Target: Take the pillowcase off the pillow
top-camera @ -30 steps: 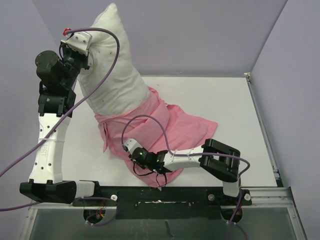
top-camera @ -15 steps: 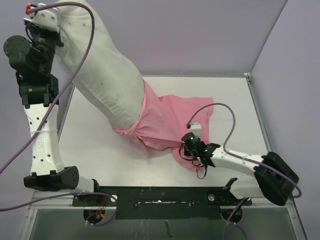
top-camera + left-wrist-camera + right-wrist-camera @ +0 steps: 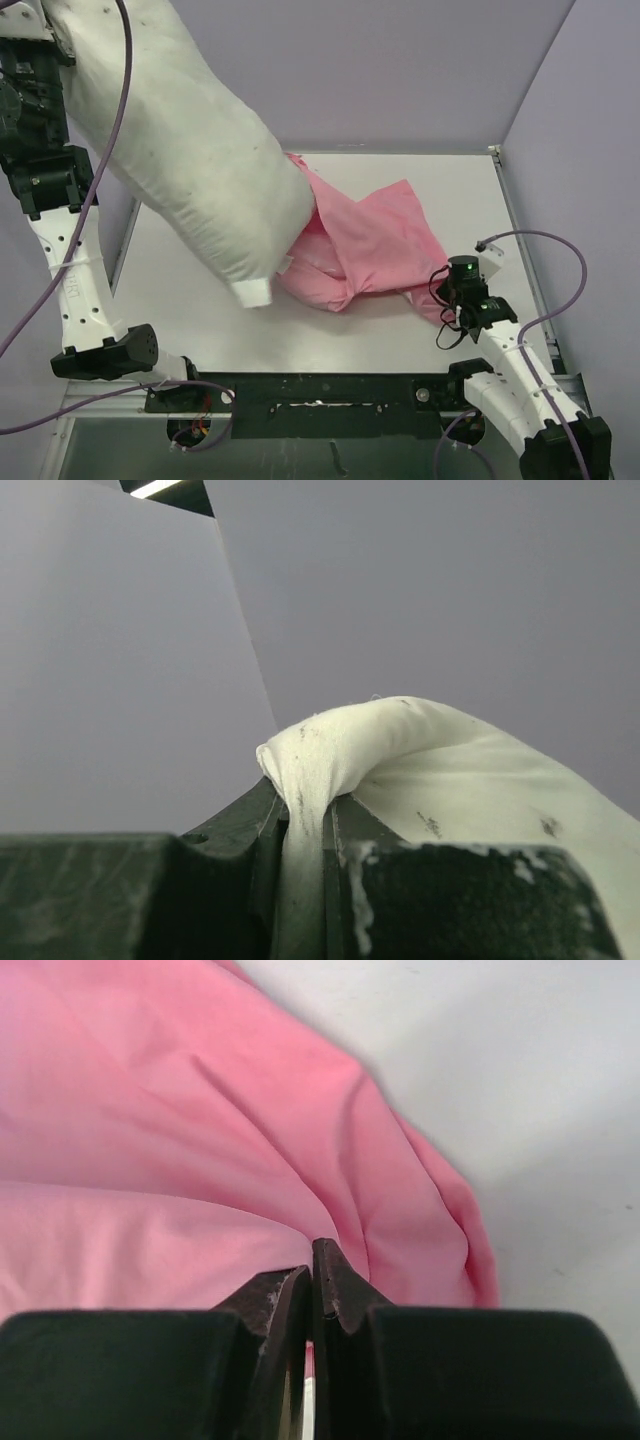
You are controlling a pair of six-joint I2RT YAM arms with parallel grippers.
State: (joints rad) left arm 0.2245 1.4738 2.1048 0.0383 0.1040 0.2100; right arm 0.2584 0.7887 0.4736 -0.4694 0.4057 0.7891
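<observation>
Pink pillowcase [image 3: 370, 250] lies bunched on the surface [image 3: 180, 330], its right end pinched between the closed fingers of my right hand [image 3: 312, 1255]. My left hand [image 3: 305, 815] is clamped tight on a corner of the pillow [image 3: 190, 150], held high at the left. Lettering on the left arm [image 3: 75, 290] is too small for me to read. Since half a second ago the pillow has risen and its lower corner is now bare of pink; the right hand has drawn the pillowcase rightward.
</observation>
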